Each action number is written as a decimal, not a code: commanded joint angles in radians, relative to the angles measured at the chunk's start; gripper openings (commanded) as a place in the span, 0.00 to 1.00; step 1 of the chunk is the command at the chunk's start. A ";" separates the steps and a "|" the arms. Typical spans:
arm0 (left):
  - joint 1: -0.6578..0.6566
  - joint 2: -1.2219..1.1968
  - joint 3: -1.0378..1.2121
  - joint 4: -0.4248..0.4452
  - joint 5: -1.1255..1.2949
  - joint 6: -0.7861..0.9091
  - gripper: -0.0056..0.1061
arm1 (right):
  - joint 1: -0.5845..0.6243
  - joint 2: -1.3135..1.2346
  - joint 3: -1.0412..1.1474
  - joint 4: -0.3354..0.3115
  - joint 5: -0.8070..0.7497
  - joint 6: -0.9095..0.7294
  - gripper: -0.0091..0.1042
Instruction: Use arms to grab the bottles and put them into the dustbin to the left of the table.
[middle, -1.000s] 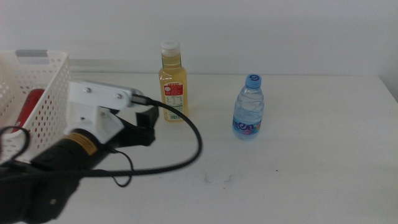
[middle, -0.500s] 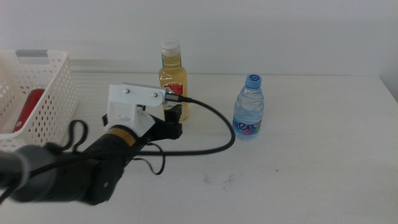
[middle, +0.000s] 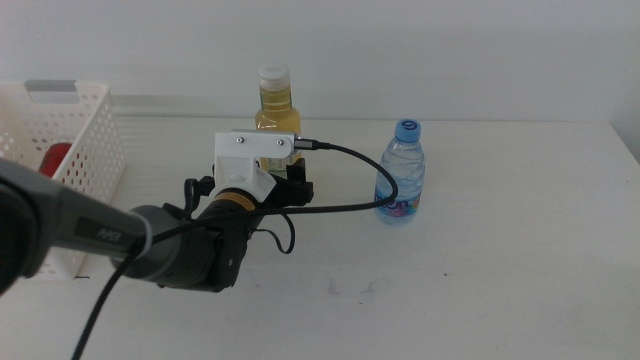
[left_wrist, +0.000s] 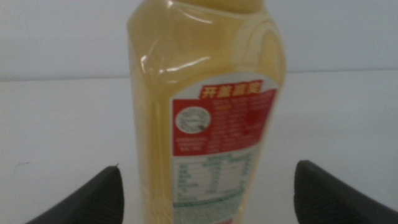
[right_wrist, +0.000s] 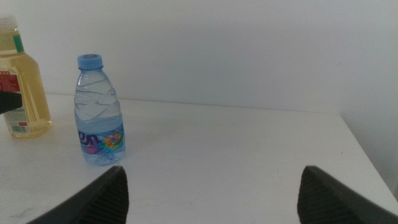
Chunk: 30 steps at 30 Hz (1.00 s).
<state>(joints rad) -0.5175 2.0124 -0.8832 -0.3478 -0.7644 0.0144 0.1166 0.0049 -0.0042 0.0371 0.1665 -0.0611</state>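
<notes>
Inside the white, hole-patterned dustbin (middle: 85, 150) with its grey rim strip, you have a red can (middle: 55, 158) showing through the wall. Away from the dustbin, your yellow juice bottle (left_wrist: 205, 106) wears a white cap and a red label with white panels and green print. Farther from the dustbin, the clear water bottle (middle: 400, 173) has a blue cap and multicoloured label. The table (middle: 480, 280) is white with faint dark scuffs.

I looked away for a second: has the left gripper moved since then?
Yes. In the middle view the left gripper has swung rightward, away from the dustbin, and now sits at the yellow juice bottle, jaws open around it.
</notes>
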 joint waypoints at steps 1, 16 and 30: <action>-0.003 0.021 -0.029 -0.048 -0.020 0.028 0.89 | -0.007 -0.005 0.004 -0.008 -0.008 -0.007 0.83; 0.026 0.204 -0.238 -0.075 -0.042 0.093 0.89 | -0.007 -0.005 0.004 -0.008 -0.008 -0.007 0.83; 0.053 0.076 -0.162 -0.013 -0.040 0.111 0.03 | -0.007 -0.005 0.004 -0.008 -0.008 -0.007 0.83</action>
<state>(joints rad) -0.4584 2.1653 -1.0632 -0.3448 -0.7590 0.1172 0.1166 0.0049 -0.0042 0.0371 0.1665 -0.0611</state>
